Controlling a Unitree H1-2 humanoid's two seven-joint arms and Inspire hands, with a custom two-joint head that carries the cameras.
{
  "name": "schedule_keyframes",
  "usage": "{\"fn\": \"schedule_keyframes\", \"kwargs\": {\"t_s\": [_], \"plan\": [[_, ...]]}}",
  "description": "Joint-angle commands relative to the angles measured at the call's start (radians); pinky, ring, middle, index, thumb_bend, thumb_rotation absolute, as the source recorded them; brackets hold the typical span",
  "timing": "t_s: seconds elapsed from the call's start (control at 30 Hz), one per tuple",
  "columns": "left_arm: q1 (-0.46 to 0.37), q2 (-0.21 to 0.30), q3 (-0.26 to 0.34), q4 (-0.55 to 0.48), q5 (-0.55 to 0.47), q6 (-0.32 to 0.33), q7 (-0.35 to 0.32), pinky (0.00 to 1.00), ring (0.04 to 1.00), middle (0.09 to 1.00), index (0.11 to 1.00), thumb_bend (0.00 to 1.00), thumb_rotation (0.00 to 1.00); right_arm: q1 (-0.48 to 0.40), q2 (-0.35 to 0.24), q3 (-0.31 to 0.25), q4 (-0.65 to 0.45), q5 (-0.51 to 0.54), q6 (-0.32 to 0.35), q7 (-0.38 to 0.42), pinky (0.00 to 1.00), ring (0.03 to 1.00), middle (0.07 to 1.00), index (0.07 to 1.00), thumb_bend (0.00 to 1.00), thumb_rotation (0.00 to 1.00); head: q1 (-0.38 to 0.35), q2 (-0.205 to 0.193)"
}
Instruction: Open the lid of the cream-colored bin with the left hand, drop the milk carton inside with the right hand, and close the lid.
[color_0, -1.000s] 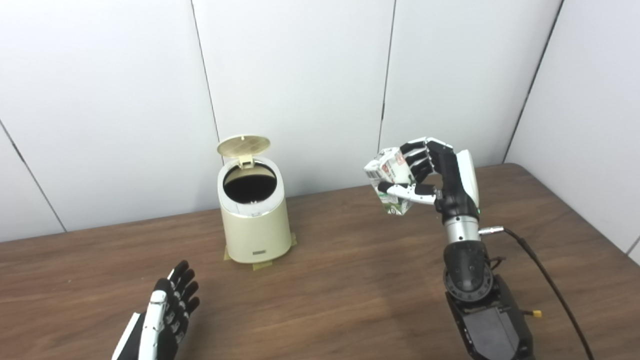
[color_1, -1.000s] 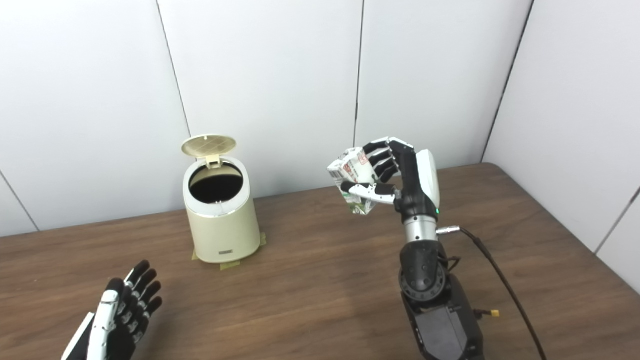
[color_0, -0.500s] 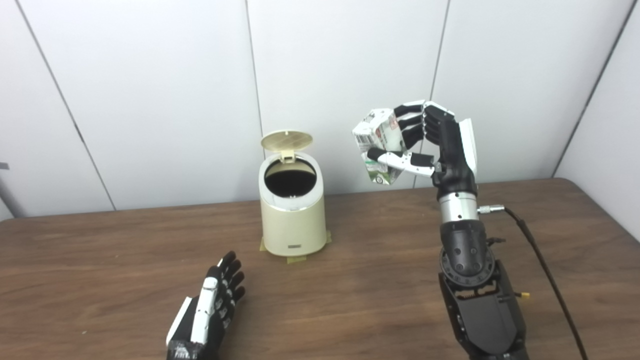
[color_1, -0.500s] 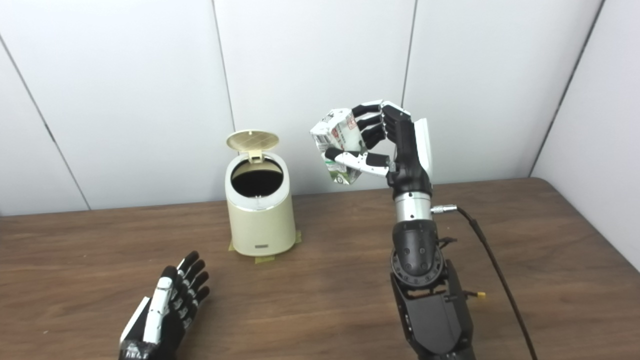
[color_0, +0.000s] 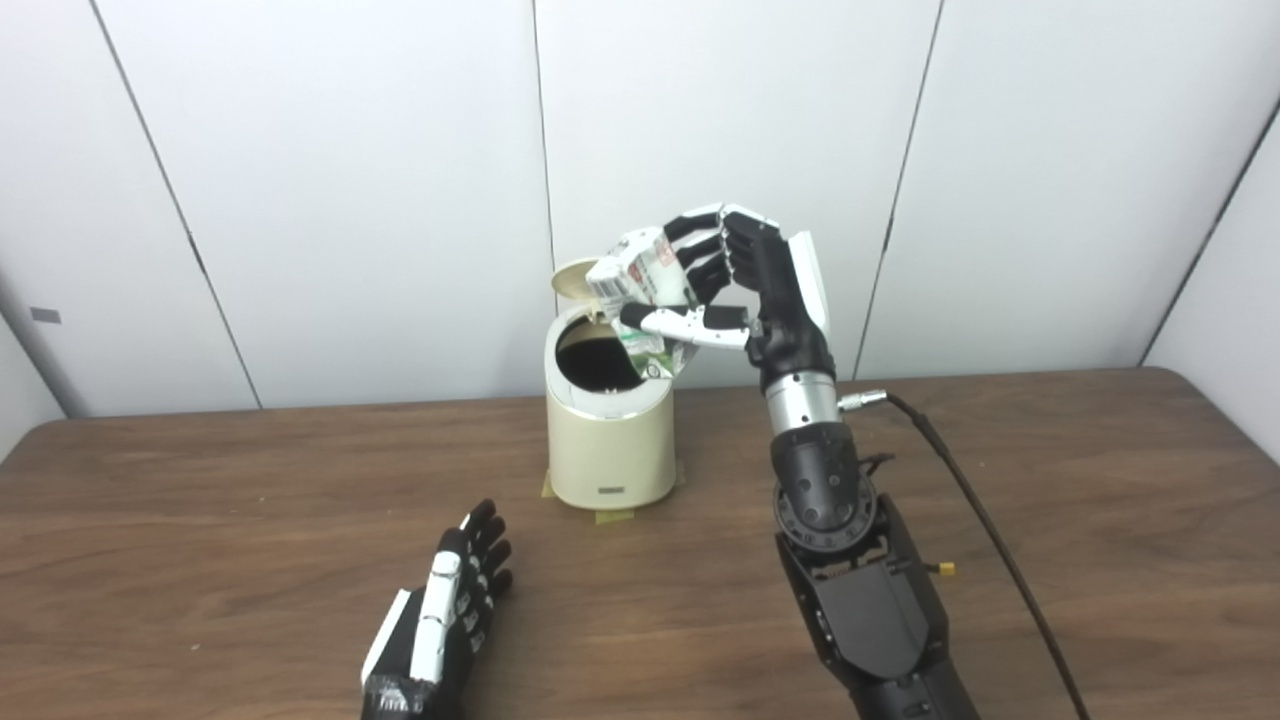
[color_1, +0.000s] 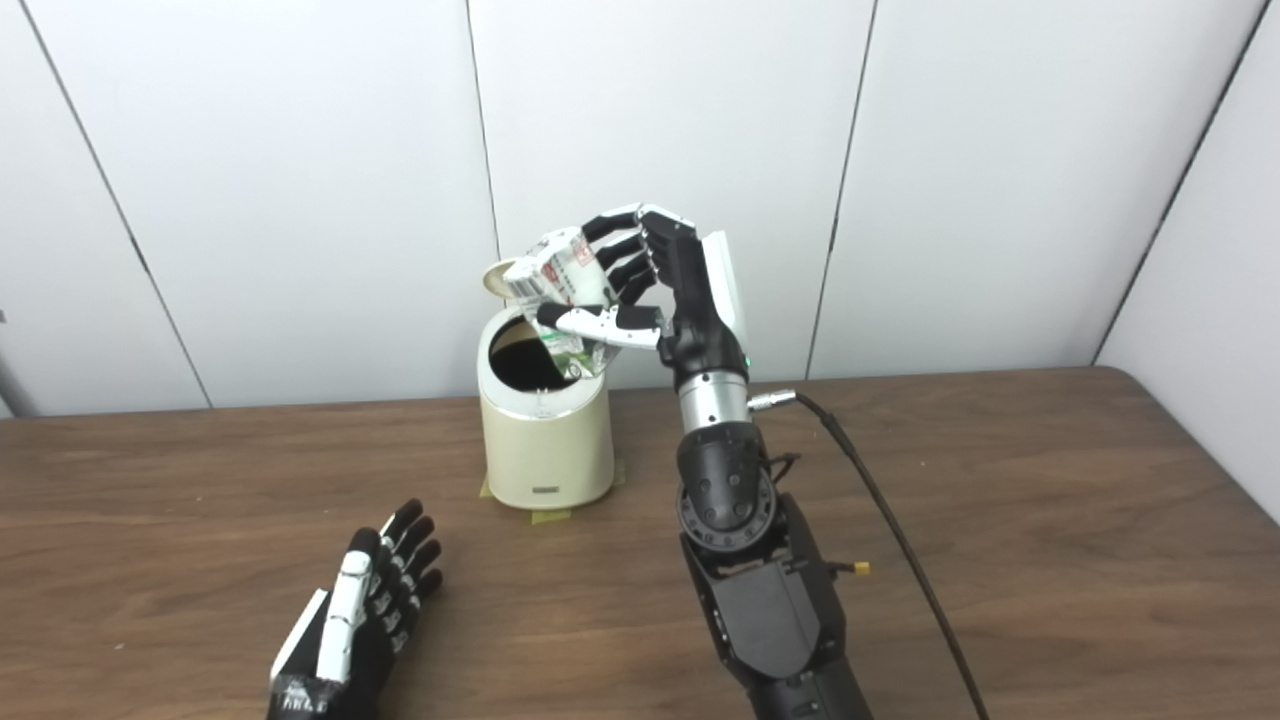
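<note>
Cream-colored bin (color_0: 610, 455) showing a dark interior; milk carton (color_0: 640, 290) showing white with green and red print; both hands wearing black and white; table (color_0: 1050, 470) showing brown woodgrain.

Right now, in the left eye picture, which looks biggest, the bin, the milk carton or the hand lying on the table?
1. cream bin: biggest.
2. left hand: next, though it lies nearest the camera, so that may flatter it.
3. milk carton: smallest, partly hidden by the right hand holding it.
</note>
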Motion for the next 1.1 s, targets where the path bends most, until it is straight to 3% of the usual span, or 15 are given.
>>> {"fn": "schedule_keyframes", "kwargs": {"t_s": [0.0,0.4,0.53,0.73,1.07], "plan": [[-0.016,-0.015,-0.006,-0.035,0.009,-0.050,0.008,1.00,1.000,1.000,1.000,0.56,0.94,-0.090,0.009,0.001,-0.010,0.001,-0.073,-0.026,0.31,0.362,0.424,0.526,0.52,0.01,0.012,0.001],[-0.001,-0.041,-0.012,-0.070,0.026,-0.046,0.051,1.00,1.000,1.000,1.000,0.54,0.97,-0.143,0.043,-0.003,0.184,0.016,-0.152,-0.081,0.30,0.355,0.424,0.528,0.52,0.01,0.048,0.001],[0.006,-0.052,-0.019,-0.082,0.038,-0.042,0.059,1.00,1.000,1.000,1.000,0.56,0.95,-0.176,0.036,-0.001,0.258,0.010,-0.206,-0.112,0.30,0.353,0.425,0.526,0.52,0.01,0.056,0.004],[0.021,-0.058,-0.030,-0.111,0.043,-0.033,0.062,1.00,1.000,1.000,1.000,0.56,0.96,-0.199,0.036,0.003,0.302,0.006,-0.248,-0.141,0.31,0.357,0.428,0.527,0.52,0.01,0.069,0.012],[0.060,-0.061,-0.051,-0.173,0.049,-0.015,0.087,1.00,1.000,0.998,1.000,0.57,0.95,-0.223,0.040,-0.001,0.435,0.029,-0.389,-0.186,0.28,0.343,0.423,0.516,0.53,0.00,0.085,0.028]]}}
